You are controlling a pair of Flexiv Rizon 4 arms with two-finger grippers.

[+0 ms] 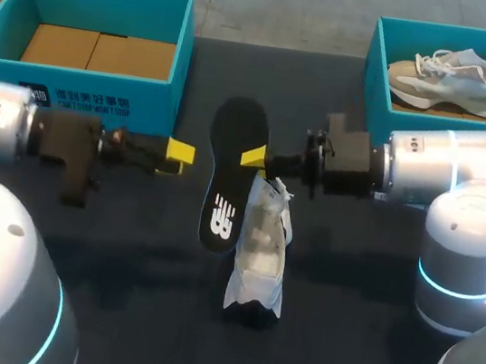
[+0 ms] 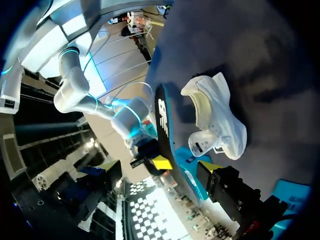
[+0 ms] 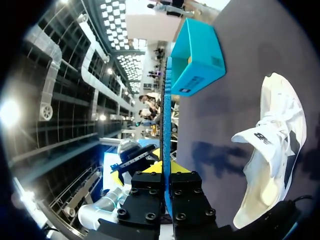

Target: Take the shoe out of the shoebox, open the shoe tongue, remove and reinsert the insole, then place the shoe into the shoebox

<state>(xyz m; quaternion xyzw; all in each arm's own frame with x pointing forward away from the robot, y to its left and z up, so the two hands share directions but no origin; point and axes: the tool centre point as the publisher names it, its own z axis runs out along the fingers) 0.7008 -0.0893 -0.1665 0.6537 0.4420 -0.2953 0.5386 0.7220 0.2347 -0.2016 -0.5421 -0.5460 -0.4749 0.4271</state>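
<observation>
Head view of a dark bench [image 1: 139, 263]. At centre, the right tool [image 1: 256, 158] is clamped on the edge of a black insole [image 1: 225, 179], which runs from the upper centre down toward the middle. The insole carries a large white logo near its lower end. Just right of and below it, a white shoe [image 1: 259, 258] lies on the bench. Its tongue is pulled open, and the right wrist view shows a small dark logo on it. The left tool [image 1: 176, 158] hovers left of the insole, tips apart, holding nothing. At upper left is a teal shoebox [image 1: 92, 91] with dark print on its front wall. At upper right, a second teal box [image 1: 378, 74] holds a grey-and-white sneaker [image 1: 455, 81].
</observation>
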